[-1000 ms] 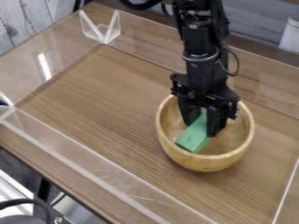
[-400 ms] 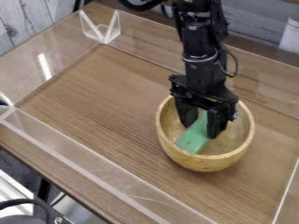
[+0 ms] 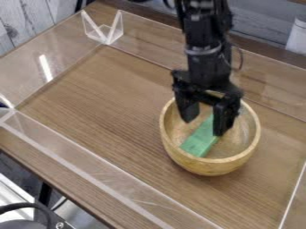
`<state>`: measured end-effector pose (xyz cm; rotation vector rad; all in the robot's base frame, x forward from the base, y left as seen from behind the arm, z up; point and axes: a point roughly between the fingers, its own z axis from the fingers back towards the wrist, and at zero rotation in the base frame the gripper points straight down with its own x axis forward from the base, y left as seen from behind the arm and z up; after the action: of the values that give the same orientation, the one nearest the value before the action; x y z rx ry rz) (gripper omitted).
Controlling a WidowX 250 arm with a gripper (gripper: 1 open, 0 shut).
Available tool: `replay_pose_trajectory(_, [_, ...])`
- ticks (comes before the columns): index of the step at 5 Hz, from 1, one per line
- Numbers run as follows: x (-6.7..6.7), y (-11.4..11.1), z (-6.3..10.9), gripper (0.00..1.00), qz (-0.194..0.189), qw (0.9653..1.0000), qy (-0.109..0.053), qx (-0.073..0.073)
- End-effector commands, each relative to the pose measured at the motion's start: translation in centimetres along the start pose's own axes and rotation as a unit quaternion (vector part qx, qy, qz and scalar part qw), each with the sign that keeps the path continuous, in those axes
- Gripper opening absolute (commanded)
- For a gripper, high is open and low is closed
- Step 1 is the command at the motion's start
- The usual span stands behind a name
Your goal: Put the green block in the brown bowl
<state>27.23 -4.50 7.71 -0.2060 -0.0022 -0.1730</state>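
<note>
Jaws apart, one finger to each side, gripper (image 3: pixel 206 112) black, jointed, blurred; fingertips just above the bowl's far part, nothing clamped between them. Round light tan wooden bowl (image 3: pixel 174 156), thick-walled, taken as landmark. Long, slim, bright green rectangular block (image 3: pixel 201 139) lies inside the bowl, on a slant, one end toward the near wall, the other running up toward the space under the gripper. Block tilted or flat on the bowl's floor: cannot tell. Black robot arm (image 3: pixel 201 18) comes down from beyond the bowl, upper part out of view. Bowl sits on a brown wooden table (image 3: pixel 102 94). Well apart from the bowl, toward the far left corner of the view: a small white angular, open-framed object (image 3: pixel 103 29). Nearer than the bowl, at the lower left edge of the view: black cable (image 3: pixel 36 207), curved, off the tabletop.
</note>
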Motion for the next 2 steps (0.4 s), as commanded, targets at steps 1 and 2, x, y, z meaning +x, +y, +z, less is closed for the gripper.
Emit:
replay_pose_trajectory(1, [1.0,0.2,4.5,1.0,0.0,0.9984,-0.055,0.013])
replay_pose_trajectory(2, [1.0,1.3,7.4,1.0,0.015,0.9967,-0.077,0.021])
